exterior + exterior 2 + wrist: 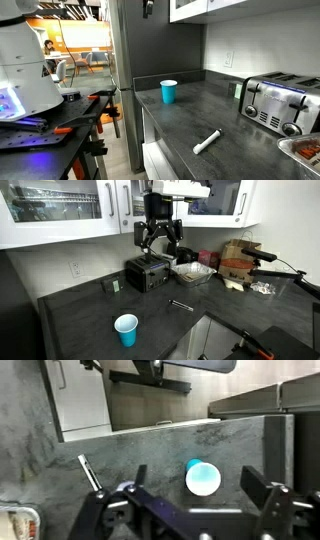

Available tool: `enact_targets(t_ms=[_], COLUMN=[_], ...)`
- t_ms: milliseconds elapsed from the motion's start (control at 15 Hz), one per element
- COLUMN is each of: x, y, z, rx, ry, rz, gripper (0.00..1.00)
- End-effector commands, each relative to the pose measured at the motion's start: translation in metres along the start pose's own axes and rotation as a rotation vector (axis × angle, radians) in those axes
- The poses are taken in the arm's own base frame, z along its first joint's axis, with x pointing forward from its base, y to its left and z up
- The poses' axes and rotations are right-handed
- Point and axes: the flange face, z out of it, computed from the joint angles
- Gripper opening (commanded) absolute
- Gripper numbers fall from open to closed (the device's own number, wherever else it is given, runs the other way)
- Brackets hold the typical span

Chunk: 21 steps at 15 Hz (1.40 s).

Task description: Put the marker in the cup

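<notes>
The blue cup [168, 91] stands upright on the dark countertop, near its front edge; it also shows in an exterior view [126, 330] and from above in the wrist view [203, 478], white inside. The slim white-grey marker [207, 142] lies flat on the counter, apart from the cup; it shows as a thin stick in an exterior view [181, 306] and in the wrist view [91, 472]. My gripper [159, 246] hangs high above the counter, open and empty. In the wrist view its fingers [200, 493] frame the cup far below.
A chrome toaster [280, 103] stands at the back of the counter by the wall. A tray [192, 274] and boxes [236, 263] sit beside it. A small green container [239, 90] stands near the toaster. Cabinets [60, 205] hang overhead.
</notes>
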Motion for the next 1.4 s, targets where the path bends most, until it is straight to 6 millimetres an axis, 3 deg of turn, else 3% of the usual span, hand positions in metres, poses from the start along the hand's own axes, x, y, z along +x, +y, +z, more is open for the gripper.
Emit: enact_targets(t_ms=[0,333,600,867,1133,1333], x=[0.0,0.0,0.029,0.078,0.124,0.146], y=[0.0,0.0,0.019,0.071,0.127,0.152], z=[-0.001,-0.001,0.014,0.058,0.13,0.172], rx=[0.0,0.0,0.002,-0.032,-0.107,-0.127], ry=[0.0,0.0,0.072,0.158,0.158,0.083], rz=[0.0,0.0,-0.076,-0.086,-0.052,0.015], gripper=[1.0,1.0,1.0,1.0,1.0,1.0])
